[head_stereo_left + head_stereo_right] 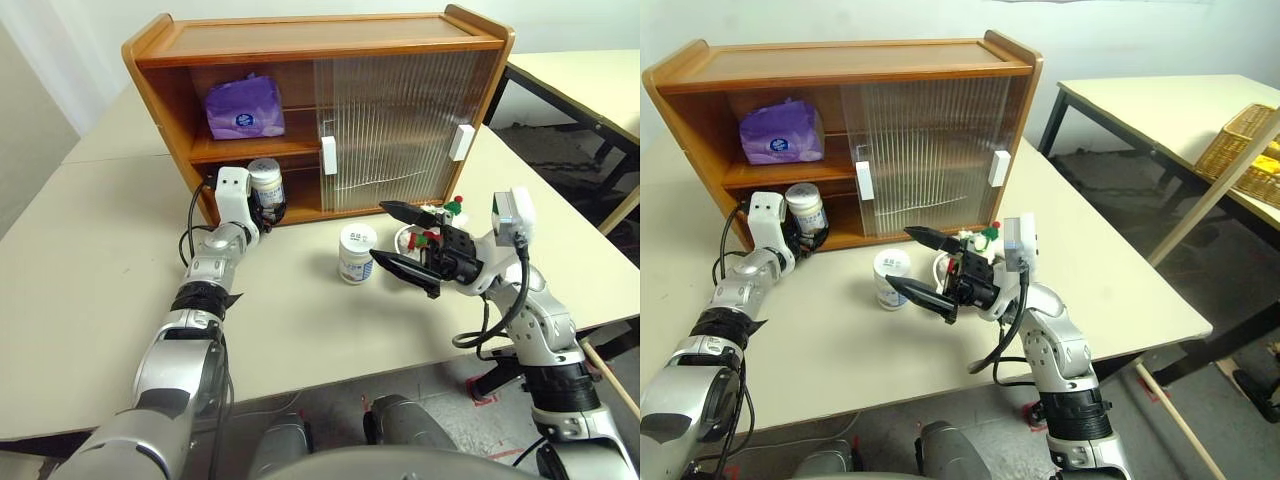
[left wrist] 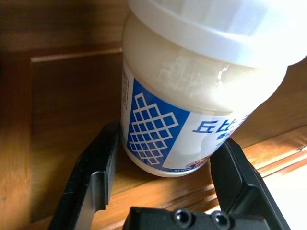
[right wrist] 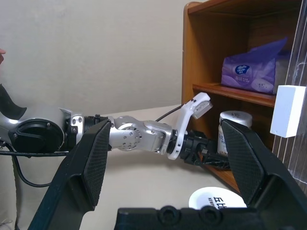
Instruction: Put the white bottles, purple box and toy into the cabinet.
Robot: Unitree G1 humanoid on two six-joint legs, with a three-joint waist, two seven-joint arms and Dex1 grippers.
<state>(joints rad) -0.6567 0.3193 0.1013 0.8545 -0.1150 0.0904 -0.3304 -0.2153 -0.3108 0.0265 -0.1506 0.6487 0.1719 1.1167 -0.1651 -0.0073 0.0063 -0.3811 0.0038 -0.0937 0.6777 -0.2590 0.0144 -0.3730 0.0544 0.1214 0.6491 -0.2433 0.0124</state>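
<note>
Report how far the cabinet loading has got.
Done: purple box sits on the cabinet upper shelf. In hand: left gripper holds one white bottle at the lower shelf. Left: second bottle and toy on the table; right gripper open.

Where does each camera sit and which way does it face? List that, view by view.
Left and right eye views: on the head, looking forward and down over both arms at the table and cabinet.
Left wrist view: looks along the left claw, around a white bottle at the lower shelf.
Right wrist view: looks along the open right claw at the left arm and cabinet.
Shared: that bottle and the purple box show in head and right wrist views.
</note>
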